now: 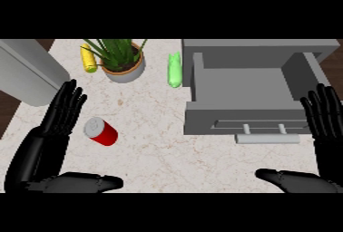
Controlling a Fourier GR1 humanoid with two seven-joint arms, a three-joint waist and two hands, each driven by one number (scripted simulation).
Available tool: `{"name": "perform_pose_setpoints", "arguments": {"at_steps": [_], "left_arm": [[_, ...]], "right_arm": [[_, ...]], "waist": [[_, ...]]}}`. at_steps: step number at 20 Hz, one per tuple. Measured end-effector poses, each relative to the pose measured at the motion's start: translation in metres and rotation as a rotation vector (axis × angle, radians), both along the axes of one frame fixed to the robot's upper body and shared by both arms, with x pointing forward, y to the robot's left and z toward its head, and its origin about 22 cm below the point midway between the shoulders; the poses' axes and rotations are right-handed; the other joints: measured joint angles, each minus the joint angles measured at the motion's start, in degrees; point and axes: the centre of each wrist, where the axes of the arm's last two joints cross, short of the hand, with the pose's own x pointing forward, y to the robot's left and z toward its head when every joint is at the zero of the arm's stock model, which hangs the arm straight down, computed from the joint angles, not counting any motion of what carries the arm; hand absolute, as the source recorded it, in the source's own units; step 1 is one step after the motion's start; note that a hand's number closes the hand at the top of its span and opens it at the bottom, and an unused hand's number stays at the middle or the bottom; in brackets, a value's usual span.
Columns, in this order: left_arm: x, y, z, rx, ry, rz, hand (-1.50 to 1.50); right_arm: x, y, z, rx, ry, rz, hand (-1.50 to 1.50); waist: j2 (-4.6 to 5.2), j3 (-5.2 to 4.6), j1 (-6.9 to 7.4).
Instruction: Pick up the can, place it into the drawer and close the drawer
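The left hand (60, 113) and the right hand (323, 118) keep fingers straight, released. The can (101, 132) is just beside the left one; a clumsy approach may knock it rolling.

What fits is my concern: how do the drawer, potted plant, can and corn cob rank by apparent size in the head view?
1. drawer
2. potted plant
3. can
4. corn cob, about as long as the can but thinner; it lies farther away, so that pair is unsure.
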Motion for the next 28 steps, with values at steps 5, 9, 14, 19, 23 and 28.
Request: {"name": "perform_pose_setpoints", "arguments": {"at_steps": [5, 9, 14, 19, 23, 28], "left_arm": [[-0.004, -0.001, 0.006, 0.0, 0.05, 0.014, -1.5], [-0.013, 0.003, 0.009, -0.024, 0.071, 0.029, -1.5], [-0.009, 0.007, 0.007, -0.036, 0.097, 0.07, -1.5], [0.002, 0.018, 0.001, -0.042, 0.115, 0.088, -1.5], [0.009, 0.025, -0.013, -0.043, 0.12, 0.097, -1.5], [0.016, 0.019, -0.03, -0.04, 0.137, 0.098, -1.5]], "right_arm": [[-0.01, -0.008, -0.005, -0.002, 0.024, -0.011, -1.5], [-0.018, -0.012, -0.015, 0.001, 0.036, -0.015, -1.5], [-0.027, -0.02, -0.022, -0.007, 0.041, -0.023, -1.5], [-0.029, -0.025, -0.024, -0.007, 0.047, -0.024, -1.5], [-0.033, -0.025, -0.023, -0.005, 0.047, -0.021, -1.5], [-0.035, -0.038, -0.03, -0.013, 0.044, -0.02, -1.5]], "waist": [[-0.04, -0.06, 0.06], [-0.07, -0.08, 0.08], [-0.06, -0.1, 0.05], [-0.05, -0.1, 0.04], [-0.05, -0.12, 0.01], [-0.04, -0.11, 0.0]]}}
